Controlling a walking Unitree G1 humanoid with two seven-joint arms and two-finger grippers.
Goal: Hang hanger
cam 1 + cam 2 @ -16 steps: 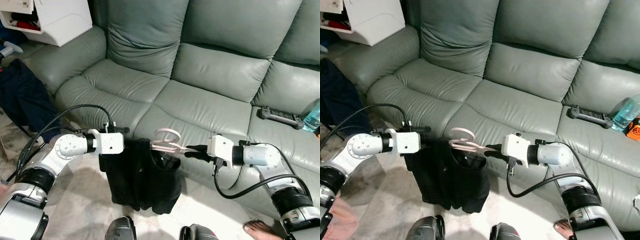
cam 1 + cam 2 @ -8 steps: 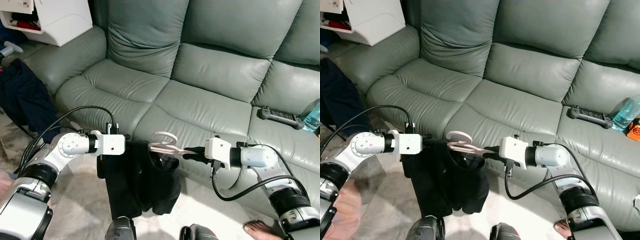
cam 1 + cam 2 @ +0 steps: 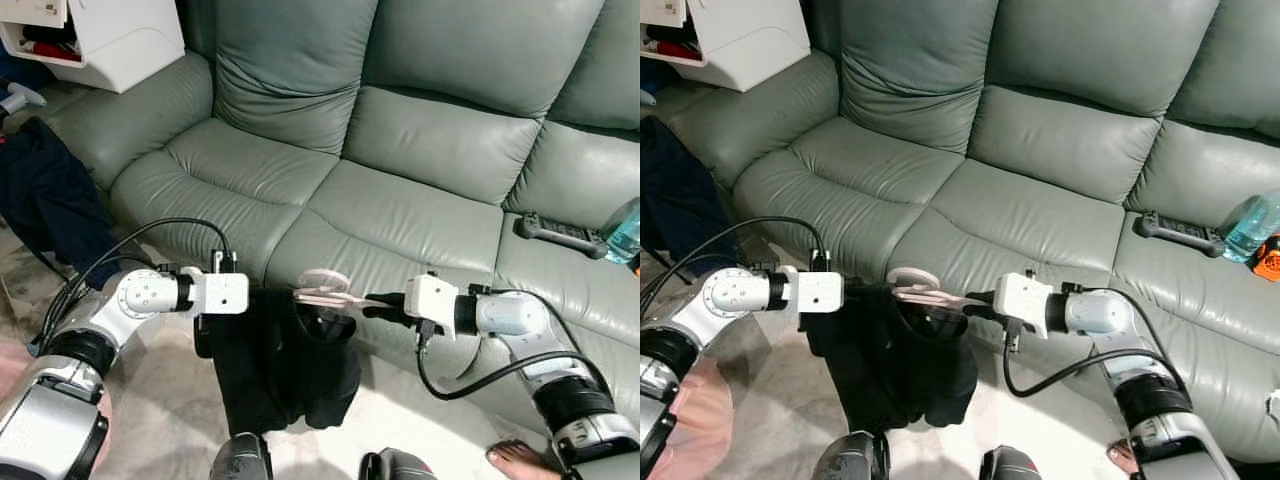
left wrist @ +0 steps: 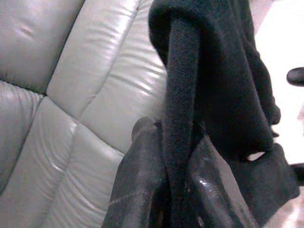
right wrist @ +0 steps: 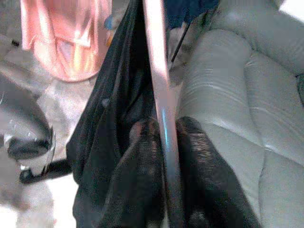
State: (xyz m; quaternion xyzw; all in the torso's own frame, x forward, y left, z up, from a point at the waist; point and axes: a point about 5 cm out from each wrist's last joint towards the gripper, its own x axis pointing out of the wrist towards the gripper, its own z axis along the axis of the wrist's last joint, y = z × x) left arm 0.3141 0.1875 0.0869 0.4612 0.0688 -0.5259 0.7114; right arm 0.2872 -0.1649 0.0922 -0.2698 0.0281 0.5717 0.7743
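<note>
Right gripper [image 3: 385, 305] was clamped on the pink hanger [image 3: 325, 293] arm, left gripper [image 3: 252, 293] pinched shut on the black garment [image 3: 285, 355] draped between them; hanger half-threaded, no rail in sight, hanging not done.

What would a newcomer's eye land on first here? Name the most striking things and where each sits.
First, the limp black garment strung between the two silver arms in front of the grey-green leather sofa. The left gripper pinches one edge of the cloth, while the right gripper clamps the pale pink plastic hanger threaded into its neck. Off to the right, a black remote control lies on the seat cushion.
</note>
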